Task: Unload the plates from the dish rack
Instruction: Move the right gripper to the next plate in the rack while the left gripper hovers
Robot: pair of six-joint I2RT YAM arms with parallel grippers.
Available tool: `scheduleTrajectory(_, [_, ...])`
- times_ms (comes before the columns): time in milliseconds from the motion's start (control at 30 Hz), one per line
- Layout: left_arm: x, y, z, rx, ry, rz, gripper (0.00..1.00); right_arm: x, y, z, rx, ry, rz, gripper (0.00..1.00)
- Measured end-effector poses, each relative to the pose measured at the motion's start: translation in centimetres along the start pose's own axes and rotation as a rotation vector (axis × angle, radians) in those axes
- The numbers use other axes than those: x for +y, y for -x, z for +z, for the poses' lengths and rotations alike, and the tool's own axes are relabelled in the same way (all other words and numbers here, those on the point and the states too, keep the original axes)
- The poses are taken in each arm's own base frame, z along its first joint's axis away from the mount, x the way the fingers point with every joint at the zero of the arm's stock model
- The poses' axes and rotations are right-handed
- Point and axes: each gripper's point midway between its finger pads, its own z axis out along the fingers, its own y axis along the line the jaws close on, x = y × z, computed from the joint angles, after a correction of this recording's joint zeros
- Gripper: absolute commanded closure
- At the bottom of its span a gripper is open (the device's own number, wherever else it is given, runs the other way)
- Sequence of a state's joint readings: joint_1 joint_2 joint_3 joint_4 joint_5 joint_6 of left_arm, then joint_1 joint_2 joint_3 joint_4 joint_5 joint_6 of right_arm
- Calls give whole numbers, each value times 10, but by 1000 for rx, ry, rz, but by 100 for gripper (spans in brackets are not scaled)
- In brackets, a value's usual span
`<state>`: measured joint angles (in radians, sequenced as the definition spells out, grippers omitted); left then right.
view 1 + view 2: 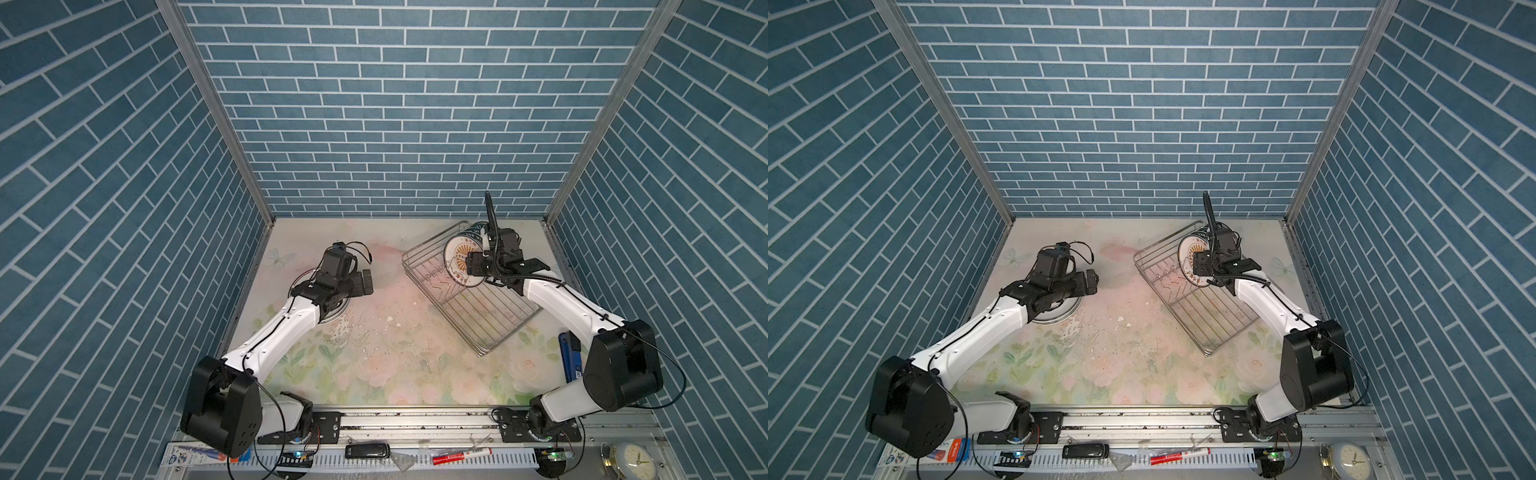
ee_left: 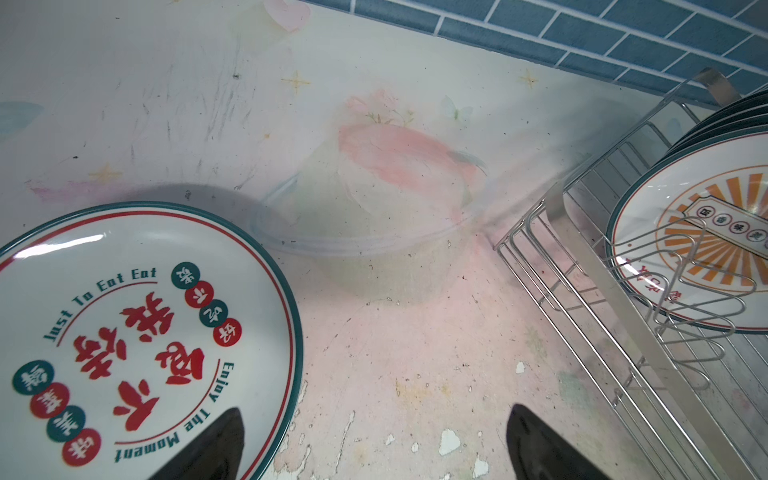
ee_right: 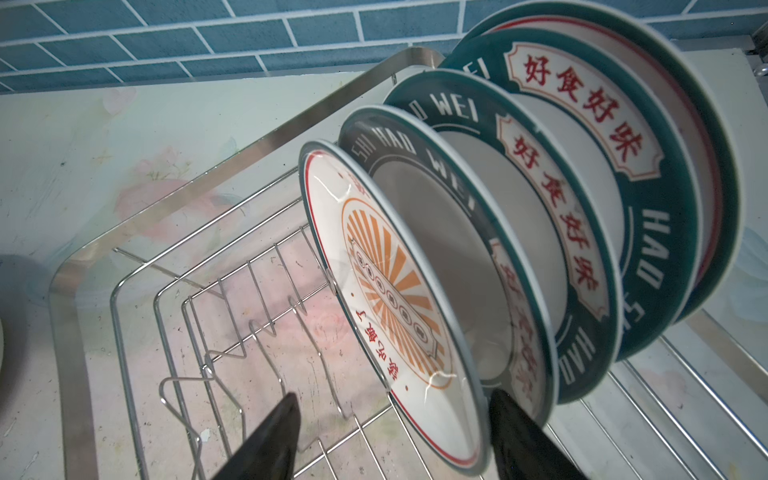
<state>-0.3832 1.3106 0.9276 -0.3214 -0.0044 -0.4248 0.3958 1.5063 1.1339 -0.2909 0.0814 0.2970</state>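
Note:
The dish rack (image 1: 494, 320) (image 1: 1212, 320) stands at the back right, with several plates (image 1: 457, 255) (image 1: 1190, 251) upright at its far end. The frontmost is a sunburst plate (image 3: 374, 286) (image 2: 685, 245), and green-rimmed plates (image 3: 590, 199) stand behind it. My right gripper (image 3: 395, 415) (image 1: 473, 264) is open astride the sunburst plate's rim. One finger is behind the plate and the other stands off its face. A red-character plate (image 2: 124, 316) (image 1: 332, 316) lies flat on the table at the left. My left gripper (image 2: 374, 449) (image 1: 368, 282) hangs open beside its edge, holding nothing.
The rack's near half (image 3: 249, 316) holds only bare wire slots. A blue object (image 1: 567, 357) stands by the right arm's base. A clock (image 1: 636, 459), a marker (image 1: 461, 456) and a black device (image 1: 368, 450) lie on the front rail. Tiled walls close in three sides.

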Motion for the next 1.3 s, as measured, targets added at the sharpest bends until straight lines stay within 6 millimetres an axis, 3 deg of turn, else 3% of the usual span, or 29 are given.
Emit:
scheduleTrajectory(100, [-4, -4, 7, 25, -20, 7, 1, 0, 0, 2, 1, 5, -8, 46])
scheduleTrajectory(300, [-12, -11, 18, 60, -64, 19, 1, -2, -2, 15, 14, 19, -3, 53])
scheduleTrajectory(667, [-14, 1, 4, -24, -89, 5, 1, -2, 4, 22, -9, 45, -11, 72])
scheduleTrajectory(1033, [-14, -2, 9, 1, -81, 6, 1, -3, 6, 30, -25, 48, -41, 78])
scheduleTrajectory(1167, [-9, 3, -3, -40, -63, 5, 1, -5, 6, 31, -26, 35, -80, 89])
scheduleTrajectory(1300, [-8, 13, -16, -91, -57, 2, 1, -2, 4, 35, -20, 51, -117, 89])
